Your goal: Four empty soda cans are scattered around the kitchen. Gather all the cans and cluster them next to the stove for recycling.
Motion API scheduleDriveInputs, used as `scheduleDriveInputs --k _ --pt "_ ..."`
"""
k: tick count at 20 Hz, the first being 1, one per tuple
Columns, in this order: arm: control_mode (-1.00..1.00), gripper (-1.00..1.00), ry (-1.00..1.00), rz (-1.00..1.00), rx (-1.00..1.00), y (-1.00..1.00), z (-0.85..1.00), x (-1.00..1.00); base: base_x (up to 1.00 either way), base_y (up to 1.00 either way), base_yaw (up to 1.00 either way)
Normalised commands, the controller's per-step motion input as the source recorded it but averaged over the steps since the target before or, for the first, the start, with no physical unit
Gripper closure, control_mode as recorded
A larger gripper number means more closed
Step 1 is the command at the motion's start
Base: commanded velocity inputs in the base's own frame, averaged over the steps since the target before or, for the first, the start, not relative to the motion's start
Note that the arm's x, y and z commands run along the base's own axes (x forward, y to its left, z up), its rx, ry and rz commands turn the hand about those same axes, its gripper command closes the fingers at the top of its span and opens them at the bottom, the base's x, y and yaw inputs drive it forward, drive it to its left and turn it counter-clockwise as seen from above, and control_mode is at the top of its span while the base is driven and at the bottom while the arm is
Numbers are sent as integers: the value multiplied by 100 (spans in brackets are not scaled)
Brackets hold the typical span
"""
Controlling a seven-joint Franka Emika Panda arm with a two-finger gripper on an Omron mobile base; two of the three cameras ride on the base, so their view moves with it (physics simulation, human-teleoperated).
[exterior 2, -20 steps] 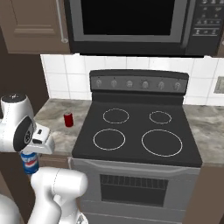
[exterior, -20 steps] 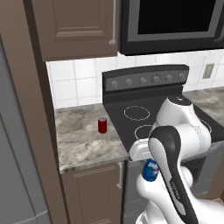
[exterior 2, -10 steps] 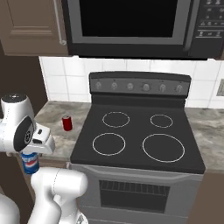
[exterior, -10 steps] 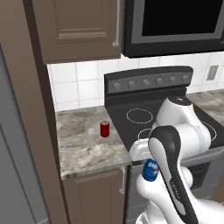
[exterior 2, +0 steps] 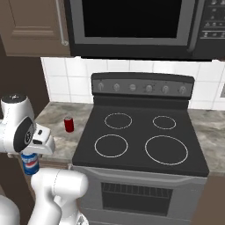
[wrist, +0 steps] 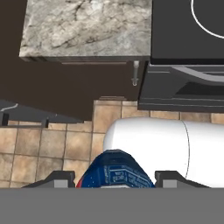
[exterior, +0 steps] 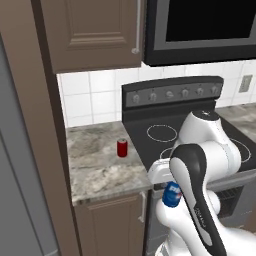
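The view has drawn closer to the stove (exterior 2: 145,140); my gripper (wrist: 114,180) pinches the blue can (exterior: 172,194) off the counter (exterior: 100,167) front edge, above floor. A red can (exterior: 122,148) stands upright near the stove's left edge, bare granite around it.

Arm (exterior: 205,150): glossy white rounded link shells, dark grey joint bands. Gripper (wrist: 114,178): two small dark grey finger tips.

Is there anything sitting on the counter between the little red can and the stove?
No. In the right base view the red can stands alone on the counter; only bare marbled stone lies between it and the stove.
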Motion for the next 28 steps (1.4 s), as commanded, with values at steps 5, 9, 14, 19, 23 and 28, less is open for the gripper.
scheduleDriveInputs --k 5,9,14,19,23,28 --pt "100 100 0 0 0 0 0 0 23 11 4" --pt "100 100 0 0 0 0 0 0 25 7 4" --pt "100 100 0 0 0 0 0 0 35 1 5" --pt "-100 100 2 3 0 0 1 13 24 0 3" --pt "-100 100 5 6 0 0 1 29 0 0 0" --pt "-100 100 7 5 0 0 0 37 0 0 0"
